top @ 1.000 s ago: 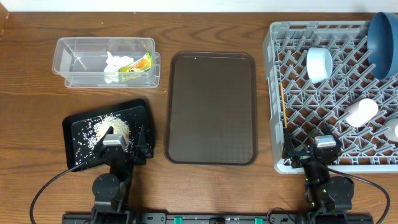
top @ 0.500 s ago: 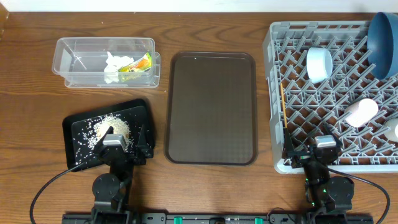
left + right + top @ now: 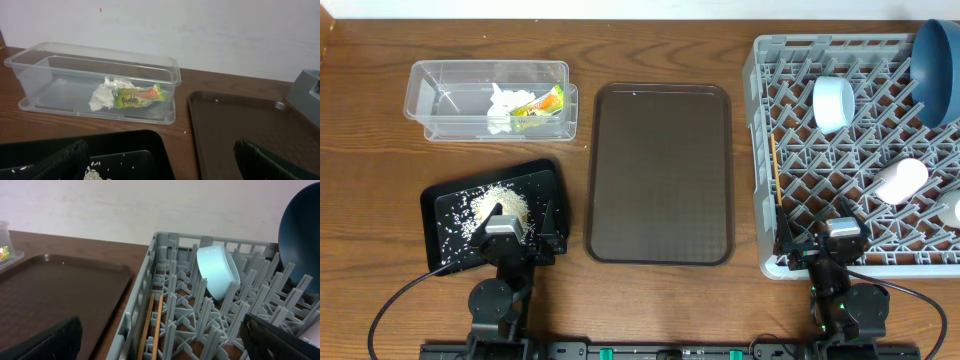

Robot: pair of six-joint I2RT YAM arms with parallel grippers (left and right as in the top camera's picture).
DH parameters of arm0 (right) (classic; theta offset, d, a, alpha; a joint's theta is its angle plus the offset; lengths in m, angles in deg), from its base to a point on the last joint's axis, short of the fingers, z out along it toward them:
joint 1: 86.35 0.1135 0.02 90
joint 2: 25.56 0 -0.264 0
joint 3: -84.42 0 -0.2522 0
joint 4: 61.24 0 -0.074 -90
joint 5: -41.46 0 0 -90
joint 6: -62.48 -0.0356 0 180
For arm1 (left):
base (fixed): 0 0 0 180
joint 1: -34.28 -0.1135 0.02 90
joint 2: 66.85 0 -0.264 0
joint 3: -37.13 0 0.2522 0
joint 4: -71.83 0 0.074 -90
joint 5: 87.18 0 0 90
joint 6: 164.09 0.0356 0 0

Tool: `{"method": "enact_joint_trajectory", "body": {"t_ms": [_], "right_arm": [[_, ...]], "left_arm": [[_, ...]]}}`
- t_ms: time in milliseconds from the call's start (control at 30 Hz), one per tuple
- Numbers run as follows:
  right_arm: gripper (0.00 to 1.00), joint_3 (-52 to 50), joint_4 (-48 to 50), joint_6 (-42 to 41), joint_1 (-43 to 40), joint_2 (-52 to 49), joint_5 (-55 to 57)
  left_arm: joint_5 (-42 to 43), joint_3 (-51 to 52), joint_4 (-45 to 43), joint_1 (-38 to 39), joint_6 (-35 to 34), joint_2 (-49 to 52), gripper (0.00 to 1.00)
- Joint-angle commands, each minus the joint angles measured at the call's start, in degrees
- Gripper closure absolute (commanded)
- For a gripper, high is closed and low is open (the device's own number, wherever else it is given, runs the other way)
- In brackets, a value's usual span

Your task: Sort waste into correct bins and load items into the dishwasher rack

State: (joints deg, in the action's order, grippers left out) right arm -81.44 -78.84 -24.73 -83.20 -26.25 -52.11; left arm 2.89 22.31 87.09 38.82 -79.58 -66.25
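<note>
The 2 arms sit folded low at the desk's near edge. The left gripper [image 3: 523, 219] and right gripper [image 3: 816, 225] have fingers spread wide.

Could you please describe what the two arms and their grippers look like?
The left arm and right arm are black, each topped by a small grey block, with thin black cables looping outward. The left gripper and right gripper have dark, matte, wedge-shaped fingers. Small green lights show on the right arm's base.

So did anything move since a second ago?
No, nothing visibly moved. The tissue and wrapper stay in the clear tub, the rice on the black tray, the blue plate in the rack. The left fingers and right fingers stay open, holding nothing.
</note>
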Motion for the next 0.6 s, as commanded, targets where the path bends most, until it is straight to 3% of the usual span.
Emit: {"method": "enact_joint_trajectory", "body": {"t_ms": [0, 567], "right_arm": [[0.01, -0.07, -0.26, 0.5, -0.48, 0.37, 0.35], [0.02, -0.07, -0.24, 0.5, -0.48, 0.37, 0.35]], "left_arm": [[-0.57, 0.83, 2.6, -0.31, 0.94, -0.37, 0.05], [-0.57, 0.83, 2.6, -0.31, 0.94, -0.37, 0.05]]}}
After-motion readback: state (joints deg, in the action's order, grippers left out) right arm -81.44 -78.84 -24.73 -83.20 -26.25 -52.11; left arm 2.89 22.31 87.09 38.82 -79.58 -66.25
